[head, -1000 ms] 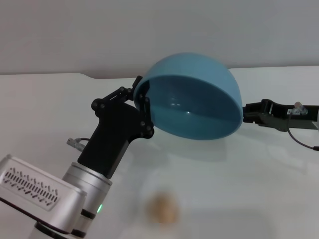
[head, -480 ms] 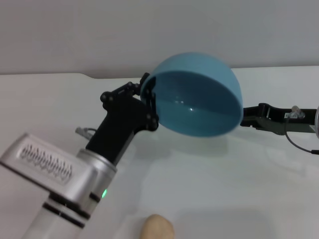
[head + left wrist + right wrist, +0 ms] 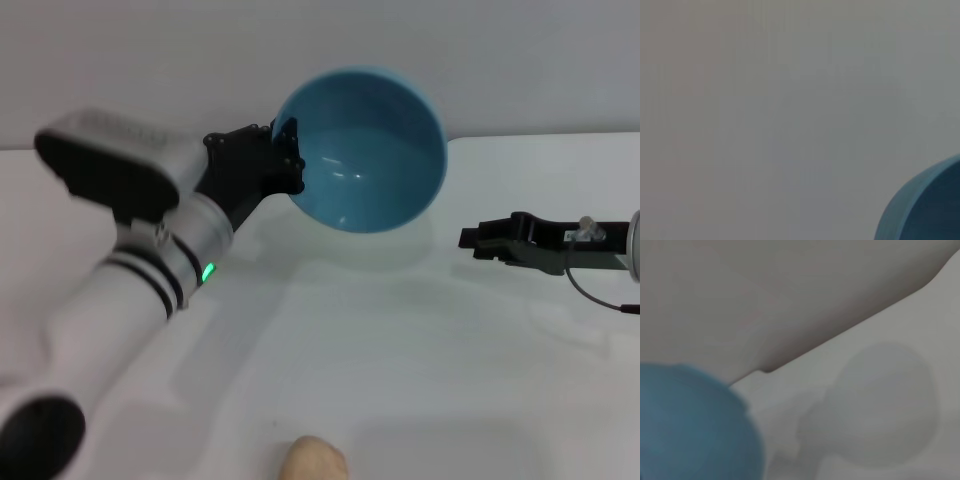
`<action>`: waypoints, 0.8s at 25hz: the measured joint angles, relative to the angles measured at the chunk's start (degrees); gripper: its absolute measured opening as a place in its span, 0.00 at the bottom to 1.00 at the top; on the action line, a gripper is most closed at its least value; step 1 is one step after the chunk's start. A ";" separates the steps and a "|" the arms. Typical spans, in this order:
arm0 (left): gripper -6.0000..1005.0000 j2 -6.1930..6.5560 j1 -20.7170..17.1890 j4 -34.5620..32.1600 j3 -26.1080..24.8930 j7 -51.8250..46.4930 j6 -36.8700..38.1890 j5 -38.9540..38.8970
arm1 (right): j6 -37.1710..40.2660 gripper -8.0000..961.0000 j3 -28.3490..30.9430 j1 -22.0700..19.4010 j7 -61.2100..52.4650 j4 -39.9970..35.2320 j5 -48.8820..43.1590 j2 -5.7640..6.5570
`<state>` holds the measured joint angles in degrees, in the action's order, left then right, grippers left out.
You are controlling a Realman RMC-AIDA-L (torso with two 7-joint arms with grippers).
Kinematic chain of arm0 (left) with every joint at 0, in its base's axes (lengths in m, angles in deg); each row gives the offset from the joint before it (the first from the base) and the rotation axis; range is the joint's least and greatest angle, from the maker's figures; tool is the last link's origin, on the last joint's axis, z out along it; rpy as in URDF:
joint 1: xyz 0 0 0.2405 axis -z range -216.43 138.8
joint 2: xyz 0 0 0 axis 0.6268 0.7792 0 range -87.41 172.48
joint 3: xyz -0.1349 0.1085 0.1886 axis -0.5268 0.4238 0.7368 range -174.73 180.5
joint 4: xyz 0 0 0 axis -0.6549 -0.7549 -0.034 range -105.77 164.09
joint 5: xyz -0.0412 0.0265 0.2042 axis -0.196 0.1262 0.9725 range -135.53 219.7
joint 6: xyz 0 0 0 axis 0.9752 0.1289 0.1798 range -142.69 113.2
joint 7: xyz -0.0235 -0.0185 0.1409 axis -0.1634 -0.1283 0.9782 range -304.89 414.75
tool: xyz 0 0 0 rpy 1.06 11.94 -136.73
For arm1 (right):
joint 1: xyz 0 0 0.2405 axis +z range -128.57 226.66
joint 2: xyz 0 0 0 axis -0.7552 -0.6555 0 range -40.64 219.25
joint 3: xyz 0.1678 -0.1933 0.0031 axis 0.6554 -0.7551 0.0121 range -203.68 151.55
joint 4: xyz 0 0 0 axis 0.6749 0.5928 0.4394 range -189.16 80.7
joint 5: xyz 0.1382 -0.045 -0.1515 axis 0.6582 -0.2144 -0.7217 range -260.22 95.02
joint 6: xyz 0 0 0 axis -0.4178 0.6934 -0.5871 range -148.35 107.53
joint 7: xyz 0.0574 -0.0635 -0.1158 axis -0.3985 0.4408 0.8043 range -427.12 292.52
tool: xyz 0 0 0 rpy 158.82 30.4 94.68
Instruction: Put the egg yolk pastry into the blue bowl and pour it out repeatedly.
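Likely a lab or robot test bench: bare white table (image 3: 420,350) against a plain grey wall (image 3: 150,60), nothing homely, only two robot arms at work.

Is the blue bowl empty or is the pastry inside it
Empty. The blue bowl, tipped in the left gripper, shows a bare inside; the egg yolk pastry lies on the table.

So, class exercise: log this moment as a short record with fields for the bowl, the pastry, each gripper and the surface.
blue bowl: held off the table, tipped on its side, inside empty
egg yolk pastry: on the table, near edge, outside the bowl
left gripper: clamped on the bowl's rim
right gripper: low over the table, right of the bowl, holding nothing
table: white
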<state>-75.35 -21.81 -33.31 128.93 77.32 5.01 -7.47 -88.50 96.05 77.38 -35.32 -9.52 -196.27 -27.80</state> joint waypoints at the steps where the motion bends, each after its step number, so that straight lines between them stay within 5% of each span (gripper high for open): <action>1: 0.00 -0.04 0.62 -0.75 -2.40 0.14 -4.35 0.00 | -0.44 0.27 -0.04 0.21 -0.10 -0.18 -0.01 0.04; 13: 0.00 0.00 11.01 -1.87 -29.78 -0.33 -51.74 0.28 | -6.51 0.27 -6.58 6.68 -1.75 -2.32 -0.30 1.37; 20: 0.00 -0.01 13.65 -1.11 -36.15 -7.04 -64.73 11.08 | -7.86 0.27 -16.72 11.72 -2.37 -1.95 -0.30 1.56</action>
<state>-75.36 -8.16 -34.42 92.79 70.28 -59.72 3.60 -96.36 79.34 89.10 -37.69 -11.47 -196.57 -26.24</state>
